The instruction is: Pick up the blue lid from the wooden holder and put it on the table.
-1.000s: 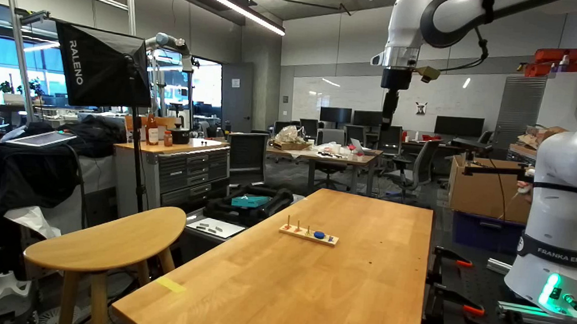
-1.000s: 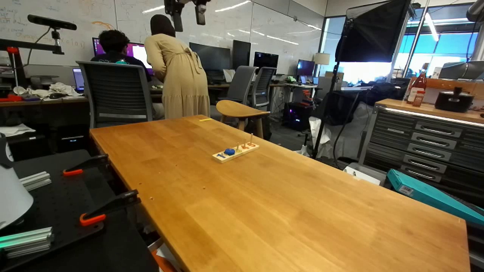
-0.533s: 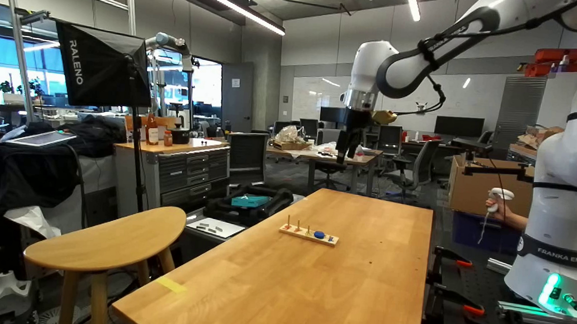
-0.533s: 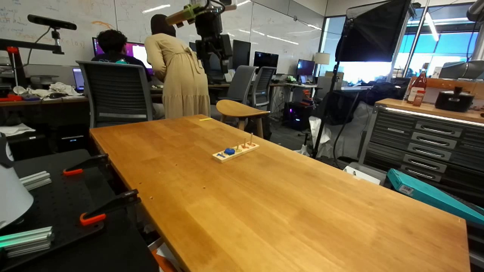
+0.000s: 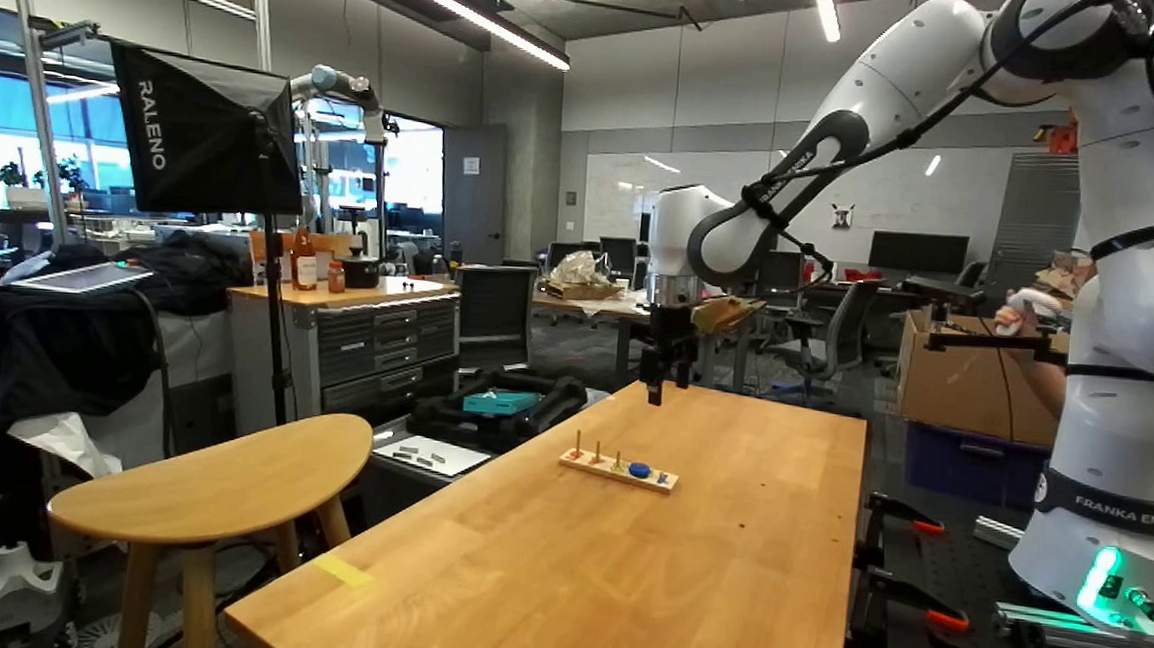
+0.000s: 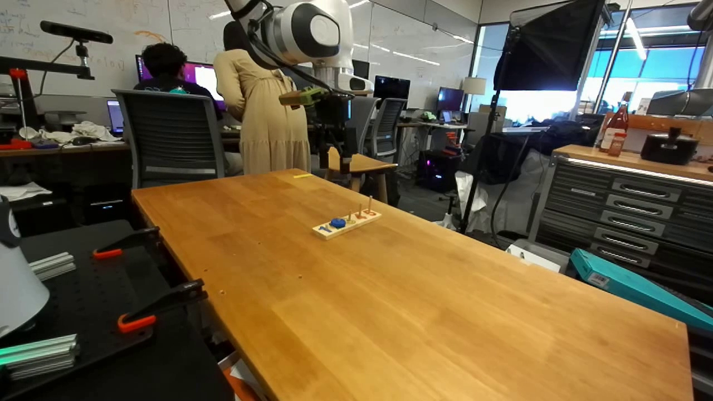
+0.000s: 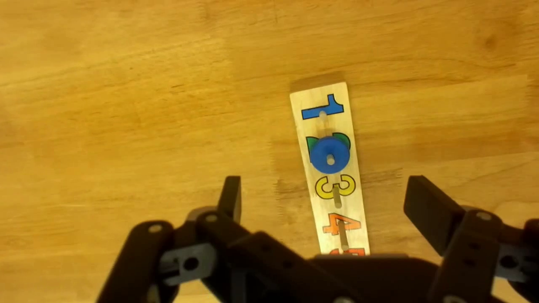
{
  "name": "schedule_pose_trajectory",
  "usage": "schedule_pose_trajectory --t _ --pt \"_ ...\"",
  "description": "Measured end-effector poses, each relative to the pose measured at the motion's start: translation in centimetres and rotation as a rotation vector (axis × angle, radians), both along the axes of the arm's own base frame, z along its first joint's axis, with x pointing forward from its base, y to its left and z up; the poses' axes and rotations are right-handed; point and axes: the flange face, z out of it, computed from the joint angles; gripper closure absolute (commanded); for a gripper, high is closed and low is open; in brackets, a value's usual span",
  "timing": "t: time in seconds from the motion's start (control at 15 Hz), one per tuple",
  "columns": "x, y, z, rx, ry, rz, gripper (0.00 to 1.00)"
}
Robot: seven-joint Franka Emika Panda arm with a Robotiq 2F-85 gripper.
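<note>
The blue lid (image 7: 320,155) is a round disc with a peg through its centre, sitting on the number 2 place of the wooden holder (image 7: 304,100). The lid (image 5: 639,469) (image 6: 338,223) and the pale holder (image 5: 606,470) (image 6: 330,235) show in both exterior views, on the light-brown table (image 5: 602,576) (image 6: 434,301). My gripper (image 7: 324,176) is open and empty in the wrist view, its fingers apart on either side of the strip. The gripper (image 5: 668,390) (image 6: 335,160) is above the table in both exterior views. The holder's number 5 end is partly hidden by the gripper.
Bare upright pegs (image 7: 337,198) stand along the holder beside the lid. A rounded wooden stool (image 5: 217,482) stands beside the table. Black clamps with orange ends (image 6: 136,323) grip the table's robot-side edge. A person holds a white controller (image 5: 1034,304) near the robot base.
The arm has come down from high above and reached out over the table, bringing my gripper lower and nearer the holder. The lid and holder have not moved.
</note>
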Motion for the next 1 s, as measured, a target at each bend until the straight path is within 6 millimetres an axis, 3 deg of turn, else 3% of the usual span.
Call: schedule_pose_trajectory --t 0.27,1.0 --pt "-0.1 0.3 0.2 -0.001 -0.002 0.004 0.00" --pt "-0.5 -1.2 -6.0 0.019 0.090 -0.053 0.00"
